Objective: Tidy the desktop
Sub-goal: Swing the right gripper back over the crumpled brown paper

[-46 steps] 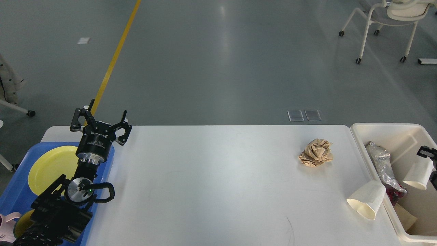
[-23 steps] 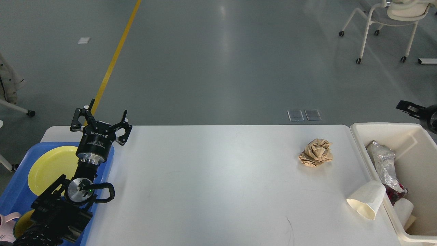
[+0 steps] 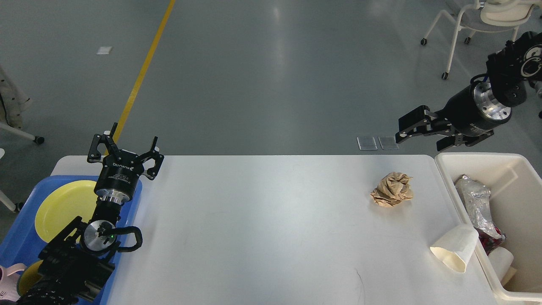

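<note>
At frame right, the right tool (image 3: 417,134) hangs empty, fingers apart. Lower left, the left tool (image 3: 123,147) is spread above the white surface (image 3: 271,228). Crumpled paper (image 3: 392,189) lies right of centre.

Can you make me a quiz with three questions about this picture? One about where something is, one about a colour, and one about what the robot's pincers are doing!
1. Where is the crumpled paper?
A. on the desktop
B. in the bin
C. on the plate

2. What colour is the plate?
A. red
B. yellow
C. green

3. How is the left pincer?
A. holding a cup
B. open and empty
C. squeezing paper

Answers:
1 A: the paper lies on the desktop, left of the bin.
2 B: the plate in the tray is yellow.
3 B: the left pincer has its fingers spread around nothing.
</note>
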Available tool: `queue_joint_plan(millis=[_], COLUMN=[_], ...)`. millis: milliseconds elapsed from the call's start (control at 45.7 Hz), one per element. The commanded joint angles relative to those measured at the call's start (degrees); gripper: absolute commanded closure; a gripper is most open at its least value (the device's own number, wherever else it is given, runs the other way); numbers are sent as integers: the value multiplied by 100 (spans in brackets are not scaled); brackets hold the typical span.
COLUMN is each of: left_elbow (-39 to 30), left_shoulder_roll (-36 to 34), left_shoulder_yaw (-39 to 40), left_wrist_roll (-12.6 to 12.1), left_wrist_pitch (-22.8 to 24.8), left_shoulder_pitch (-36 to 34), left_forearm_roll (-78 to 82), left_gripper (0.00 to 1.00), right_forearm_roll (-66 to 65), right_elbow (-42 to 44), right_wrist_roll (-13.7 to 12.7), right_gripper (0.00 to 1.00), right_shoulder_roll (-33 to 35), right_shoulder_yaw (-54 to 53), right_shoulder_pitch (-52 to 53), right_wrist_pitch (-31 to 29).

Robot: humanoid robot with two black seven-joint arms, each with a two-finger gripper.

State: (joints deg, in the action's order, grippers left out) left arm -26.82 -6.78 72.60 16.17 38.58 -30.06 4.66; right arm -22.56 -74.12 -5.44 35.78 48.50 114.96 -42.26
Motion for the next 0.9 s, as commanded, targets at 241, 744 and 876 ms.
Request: queue_joint_plan(millis=[241,744,876], left_elbow=[1,1,1], left_shoulder_roll=[-8,-8,-8], left_shoulder_yaw=[0,0,0], left_wrist_roll=[0,0,0], left_wrist_pitch=[0,0,0], left_shoulder_pitch=[0,0,0], left_forearm_roll=[0,0,0], left_gripper=[3,3,3], right_forearm_roll=[2220,2352,2659], right_elbow=[-1254,213,697], right_wrist_roll=[-10,-10,-10], right_gripper=[0,0,0], right_shoulder_roll=[-1311,-1074,-1065], right_shoulder_yaw=[1803,1910,1304], right_shoulder_pitch=[1380,-1563,-2468], right_wrist_pitch=[446,3127,3811])
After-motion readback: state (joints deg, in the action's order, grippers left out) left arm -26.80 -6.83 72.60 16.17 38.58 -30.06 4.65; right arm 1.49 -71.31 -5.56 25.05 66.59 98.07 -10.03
